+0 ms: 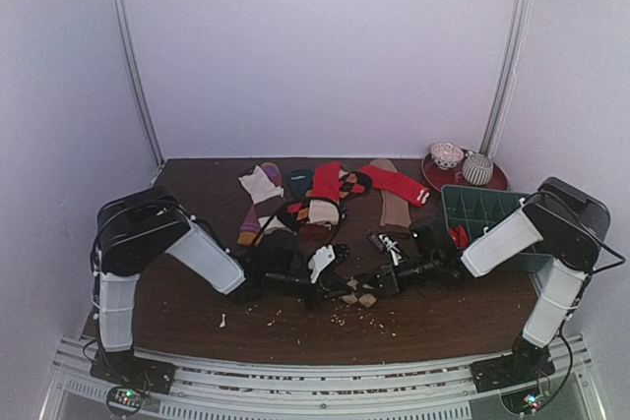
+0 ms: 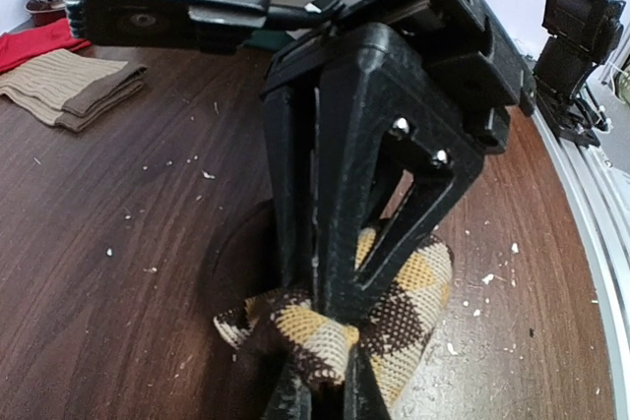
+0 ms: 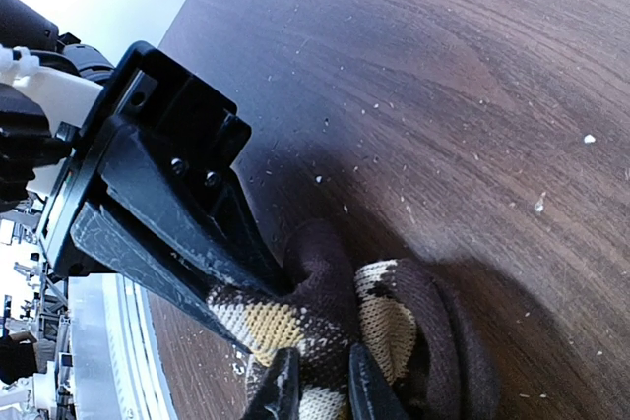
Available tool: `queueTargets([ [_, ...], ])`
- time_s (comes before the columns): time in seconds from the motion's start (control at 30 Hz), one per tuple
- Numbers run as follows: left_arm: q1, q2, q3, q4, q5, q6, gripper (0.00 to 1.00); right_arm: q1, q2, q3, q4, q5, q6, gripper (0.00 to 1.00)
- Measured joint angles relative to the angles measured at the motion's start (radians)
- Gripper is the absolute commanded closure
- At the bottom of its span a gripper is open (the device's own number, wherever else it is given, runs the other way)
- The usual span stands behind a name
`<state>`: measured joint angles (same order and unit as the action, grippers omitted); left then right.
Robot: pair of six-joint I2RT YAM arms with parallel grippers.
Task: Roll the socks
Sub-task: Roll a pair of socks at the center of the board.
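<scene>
Open tabletop (image 1: 443, 322) up front; sock pile (image 1: 320, 194), tray (image 1: 482, 209) behind.

Close wrist views, seemingly sharing sock (image 2: 413, 282)

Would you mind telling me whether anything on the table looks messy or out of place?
Yes: pale crumbs lie scattered over the dark table, thickest around the argyle sock that the left gripper and right gripper pinch. They look like stray debris.
</scene>
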<state>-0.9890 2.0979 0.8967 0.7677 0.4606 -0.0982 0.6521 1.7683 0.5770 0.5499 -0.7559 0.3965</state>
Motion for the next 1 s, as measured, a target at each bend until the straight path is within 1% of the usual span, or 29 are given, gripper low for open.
queueTargets([
  [0.17, 0.0, -0.011, 0.021, -0.08, -0.012, -0.005, 1.0, 0.0, -0.016, 0.005, -0.023, 0.005, -0.008, 0.8],
  [0.3, 0.003, -0.013, 0.078, -0.195, 0.0, -0.037, 1.0, 0.002, -0.064, 0.01, -0.083, 0.039, -0.045, 0.7],
  [0.43, 0.033, -0.011, 0.097, -0.259, 0.042, -0.086, 1.0, 0.018, -0.181, 0.003, -0.171, 0.135, -0.129, 0.62],
  [0.5, 0.056, -0.011, 0.1, -0.288, 0.072, -0.108, 1.0, 0.025, -0.272, -0.008, -0.192, 0.187, -0.175, 0.57],
  [0.57, 0.07, -0.009, 0.106, -0.309, 0.096, -0.122, 1.0, 0.037, -0.371, -0.02, -0.189, 0.241, -0.229, 0.53],
  [0.67, 0.081, -0.002, 0.128, -0.344, 0.127, -0.142, 1.0, 0.06, -0.484, -0.047, -0.159, 0.315, -0.304, 0.53],
  [0.77, 0.087, 0.005, 0.153, -0.383, 0.15, -0.156, 1.0, 0.093, -0.494, -0.076, -0.151, 0.367, -0.326, 0.54],
  [0.87, 0.09, 0.006, 0.168, -0.41, 0.159, -0.162, 1.0, 0.125, -0.478, -0.112, -0.155, 0.412, -0.297, 0.54],
  [1.0, 0.091, 0.007, 0.18, -0.432, 0.16, -0.164, 1.0, 0.171, -0.478, -0.167, -0.144, 0.48, -0.18, 0.56],
])
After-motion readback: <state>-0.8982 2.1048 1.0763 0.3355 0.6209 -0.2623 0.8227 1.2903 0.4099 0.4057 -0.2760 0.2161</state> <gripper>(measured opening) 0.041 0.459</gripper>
